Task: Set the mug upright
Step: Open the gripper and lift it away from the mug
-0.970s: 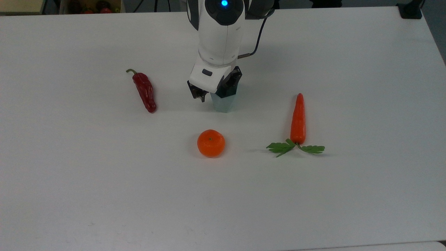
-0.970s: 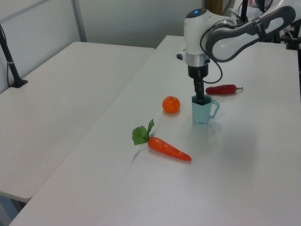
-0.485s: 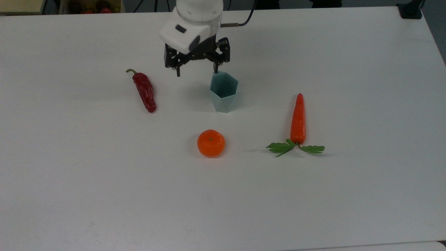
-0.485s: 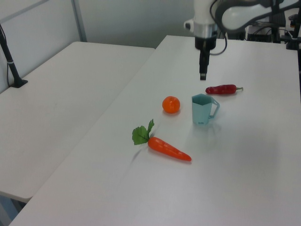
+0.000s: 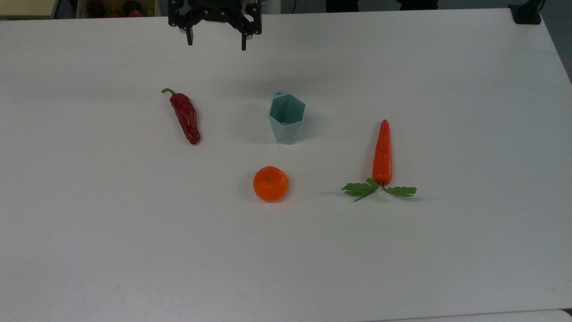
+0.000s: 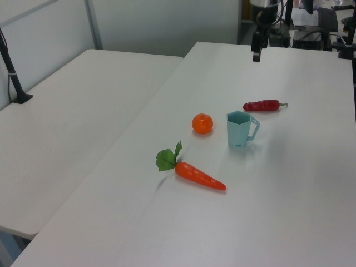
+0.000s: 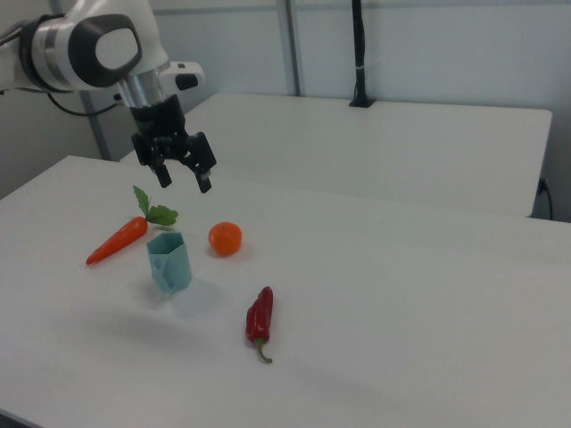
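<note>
The pale blue faceted mug (image 5: 287,117) stands upright on the white table, its hexagonal mouth facing up; the left view shows the mug (image 6: 240,129) with its handle on the left view's right, and the right view shows the mug (image 7: 169,262) free of any contact. My gripper (image 5: 216,41) hangs high above the table's far edge in the top view, open and empty. From the side the gripper (image 7: 185,176) is well above the mug, and the gripper (image 6: 256,54) is far behind it in the left view.
A dark red chili pepper (image 5: 185,116) lies at the top view's left of the mug. An orange (image 5: 270,183) sits in front of it. A carrot with green leaves (image 5: 382,156) lies at the top view's right. A second table (image 6: 72,105) adjoins.
The gripper had a finger inside the mug a second ago; it lifted out, opened wide, and rose away toward the table's far edge. The mug stayed standing in place.
</note>
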{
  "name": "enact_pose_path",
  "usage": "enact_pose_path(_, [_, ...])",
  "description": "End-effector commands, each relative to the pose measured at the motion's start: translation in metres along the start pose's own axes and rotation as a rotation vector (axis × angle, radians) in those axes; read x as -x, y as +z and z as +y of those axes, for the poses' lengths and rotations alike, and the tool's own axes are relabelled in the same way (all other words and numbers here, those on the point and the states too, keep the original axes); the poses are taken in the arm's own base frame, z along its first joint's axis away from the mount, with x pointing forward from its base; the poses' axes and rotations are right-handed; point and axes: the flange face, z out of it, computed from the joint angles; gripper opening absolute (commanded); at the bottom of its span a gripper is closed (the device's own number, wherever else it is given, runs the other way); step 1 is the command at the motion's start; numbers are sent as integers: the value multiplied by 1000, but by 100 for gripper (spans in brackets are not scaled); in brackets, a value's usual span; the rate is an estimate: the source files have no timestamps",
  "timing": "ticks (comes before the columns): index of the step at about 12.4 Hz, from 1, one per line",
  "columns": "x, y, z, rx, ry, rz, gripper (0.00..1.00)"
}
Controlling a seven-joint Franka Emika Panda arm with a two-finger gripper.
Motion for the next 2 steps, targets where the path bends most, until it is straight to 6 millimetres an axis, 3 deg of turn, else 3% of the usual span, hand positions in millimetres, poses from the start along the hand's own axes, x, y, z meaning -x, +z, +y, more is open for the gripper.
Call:
enact_pose_path(1, [9, -9, -1, -16, 64, -17, 100])
enact_pose_path(2, [10, -9, -1, -15, 66, -19, 100])
